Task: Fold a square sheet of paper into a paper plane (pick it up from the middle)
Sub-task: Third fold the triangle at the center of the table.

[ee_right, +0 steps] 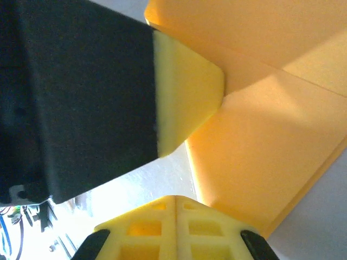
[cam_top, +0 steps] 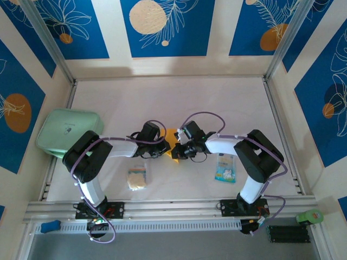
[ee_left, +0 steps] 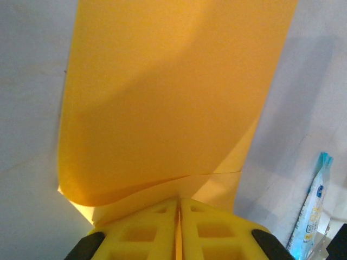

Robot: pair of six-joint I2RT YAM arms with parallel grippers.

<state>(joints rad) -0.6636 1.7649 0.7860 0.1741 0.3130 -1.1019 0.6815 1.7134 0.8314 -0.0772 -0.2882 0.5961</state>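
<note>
Left claw (ee_left: 179, 205): my pads pressed together, nipping near edge of square sheet of paper (ee_left: 173, 97). Sheet creased, located mid-table (cam_top: 162, 97), between my two claws. Right claw (ee_right: 176, 203): pads fully together beside sheet edge; grip on paper not verifiable. Blue-white packet (cam_top: 225, 169) lies apart, right side.

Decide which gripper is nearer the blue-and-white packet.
Right. The right gripper sits on the packet side of the square sheet of paper; the left gripper is across that sheet, farther off.
</note>
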